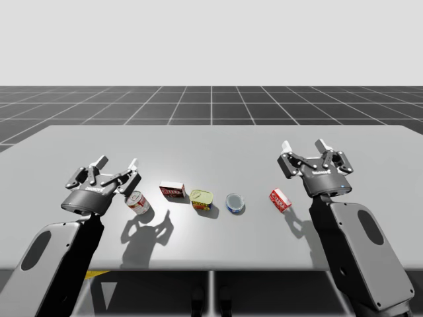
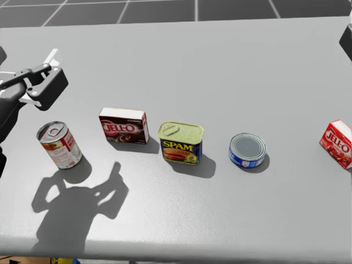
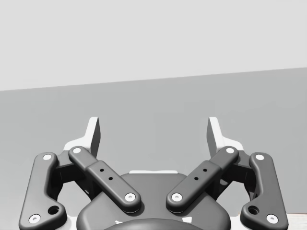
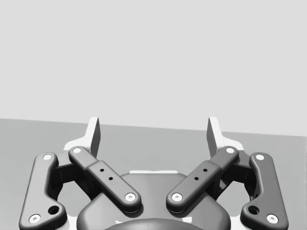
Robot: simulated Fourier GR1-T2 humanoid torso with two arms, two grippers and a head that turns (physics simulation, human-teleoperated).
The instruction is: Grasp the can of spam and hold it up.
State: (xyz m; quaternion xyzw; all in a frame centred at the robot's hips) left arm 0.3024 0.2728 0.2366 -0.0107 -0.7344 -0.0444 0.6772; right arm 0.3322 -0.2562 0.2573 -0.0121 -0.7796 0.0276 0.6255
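Nearest, my left gripper (image 3: 153,124) hovers with fingers spread, empty, near a round red-and-white can (image 2: 59,144) | my right gripper (image 4: 153,124) likewise spread, empty | grey table (image 1: 211,142) | squarish blue-and-yellow can (image 2: 181,143) stands mid-table between a dark brown box (image 2: 124,125) and a flat blue can (image 2: 247,149), well apart from both grippers | small red box (image 2: 336,143) far right
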